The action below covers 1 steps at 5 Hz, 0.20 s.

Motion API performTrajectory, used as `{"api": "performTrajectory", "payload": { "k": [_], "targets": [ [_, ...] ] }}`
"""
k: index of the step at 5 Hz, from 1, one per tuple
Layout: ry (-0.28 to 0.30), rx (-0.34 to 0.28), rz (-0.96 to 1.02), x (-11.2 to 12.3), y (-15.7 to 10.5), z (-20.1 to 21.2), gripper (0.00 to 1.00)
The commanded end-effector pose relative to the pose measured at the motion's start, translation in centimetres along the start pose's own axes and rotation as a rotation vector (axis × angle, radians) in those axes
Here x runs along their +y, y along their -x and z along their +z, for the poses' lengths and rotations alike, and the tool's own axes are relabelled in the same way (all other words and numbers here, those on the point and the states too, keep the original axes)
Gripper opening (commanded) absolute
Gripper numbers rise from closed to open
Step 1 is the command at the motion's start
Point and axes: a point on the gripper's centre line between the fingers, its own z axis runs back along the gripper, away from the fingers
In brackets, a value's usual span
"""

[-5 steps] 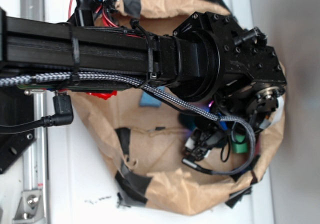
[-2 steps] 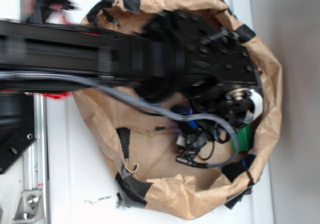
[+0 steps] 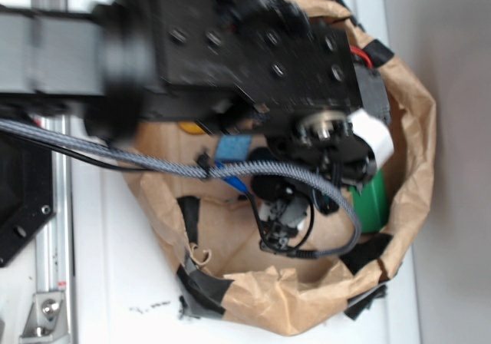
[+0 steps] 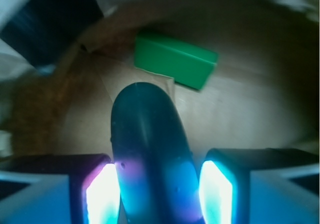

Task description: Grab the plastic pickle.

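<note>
In the wrist view the plastic pickle (image 4: 147, 149), a glossy dark teal-green oblong, stands lengthwise between my two lit fingers. My gripper (image 4: 160, 191) is shut on it: the left pad (image 4: 102, 194) presses its side and the right pad (image 4: 216, 189) sits against the other side. In the exterior view my gripper (image 3: 280, 221) hangs inside the brown paper bag (image 3: 414, 129), and the arm hides the pickle there.
A bright green rectangular block (image 4: 175, 64) lies on the bag floor beyond the pickle; it also shows in the exterior view (image 3: 374, 202). A blue sponge (image 3: 232, 148) and a yellow item (image 3: 192, 127) are in the bag. Crumpled bag walls ring the gripper.
The arm has swung up and to the left in the picture and looms larger and blurred. The gripper has shifted left inside the bag, uncovering more of the green block.
</note>
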Motion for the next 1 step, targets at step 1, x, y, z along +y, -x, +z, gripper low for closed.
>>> {"api": "performTrajectory", "payload": {
  "k": [1],
  "targets": [
    [0.008,-0.086,0.219,1.11,-0.38,4.55,0.0]
  ]
}}
